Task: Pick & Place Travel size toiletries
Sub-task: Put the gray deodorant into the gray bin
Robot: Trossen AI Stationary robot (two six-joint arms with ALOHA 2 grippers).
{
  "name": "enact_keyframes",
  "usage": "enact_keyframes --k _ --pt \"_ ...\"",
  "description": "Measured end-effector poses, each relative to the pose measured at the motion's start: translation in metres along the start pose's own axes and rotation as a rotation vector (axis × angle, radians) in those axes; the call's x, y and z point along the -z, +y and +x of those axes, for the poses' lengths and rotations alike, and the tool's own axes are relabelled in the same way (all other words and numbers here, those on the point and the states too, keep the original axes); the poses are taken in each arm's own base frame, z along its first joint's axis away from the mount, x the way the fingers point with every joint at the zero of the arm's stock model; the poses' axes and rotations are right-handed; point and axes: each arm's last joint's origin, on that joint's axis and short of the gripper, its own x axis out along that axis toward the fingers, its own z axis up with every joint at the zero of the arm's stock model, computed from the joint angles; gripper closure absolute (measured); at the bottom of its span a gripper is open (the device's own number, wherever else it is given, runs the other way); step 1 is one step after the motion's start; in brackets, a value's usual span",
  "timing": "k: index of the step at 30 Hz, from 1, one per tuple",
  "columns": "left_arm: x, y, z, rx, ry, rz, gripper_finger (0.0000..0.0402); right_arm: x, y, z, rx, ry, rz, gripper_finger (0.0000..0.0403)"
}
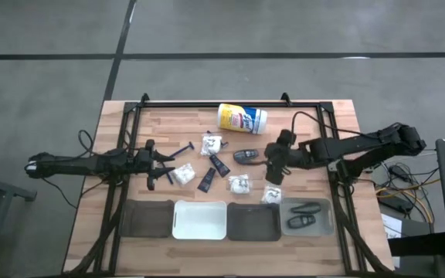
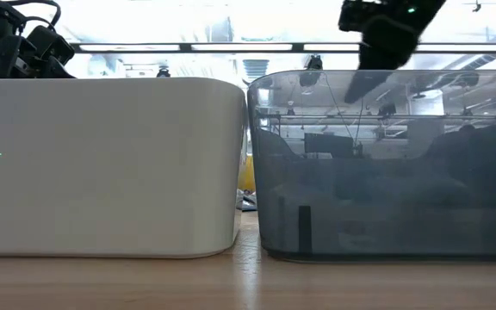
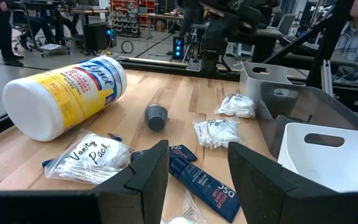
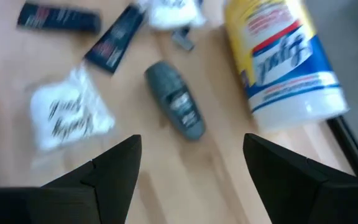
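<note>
The toiletries lie loose on the wooden table. A dark grey pod [image 1: 246, 156] [image 4: 176, 99] lies on its side near the middle. White packets [image 1: 239, 184] [image 3: 219, 132], black tubes [image 1: 206, 180] [image 3: 204, 183] and a thin dark razor [image 1: 184, 148] lie around it. Two more pods [image 1: 303, 216] sit in the clear grey bin. My right gripper [image 1: 273, 168] [image 4: 191, 168] is open and hovers above the table beside the pod. My left gripper [image 1: 157, 166] [image 3: 197, 174] is open, well above the table, with a tube and a packet [image 3: 89, 158] just ahead of its fingers.
A large yellow-and-white canister [image 1: 242, 118] [image 3: 67, 93] lies on its side near the far edge. A row of bins runs along the near edge: dark [image 1: 149, 218], white [image 1: 200, 220], dark [image 1: 253, 222], clear grey [image 1: 327, 207]. A person sits beyond the table.
</note>
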Motion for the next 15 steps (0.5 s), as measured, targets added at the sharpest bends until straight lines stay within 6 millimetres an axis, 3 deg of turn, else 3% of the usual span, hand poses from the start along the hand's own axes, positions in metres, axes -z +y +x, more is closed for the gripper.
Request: enact_keyframes --k 9,15 --pt "0.000 0.000 0.000 0.000 0.000 0.000 0.0231 -0.018 -0.032 0.014 0.066 -0.087 0.150 0.0108" --pt "0.000 0.000 0.000 0.000 0.000 0.000 0.0231 -0.020 -0.038 0.017 0.077 -0.096 0.185 0.0099"
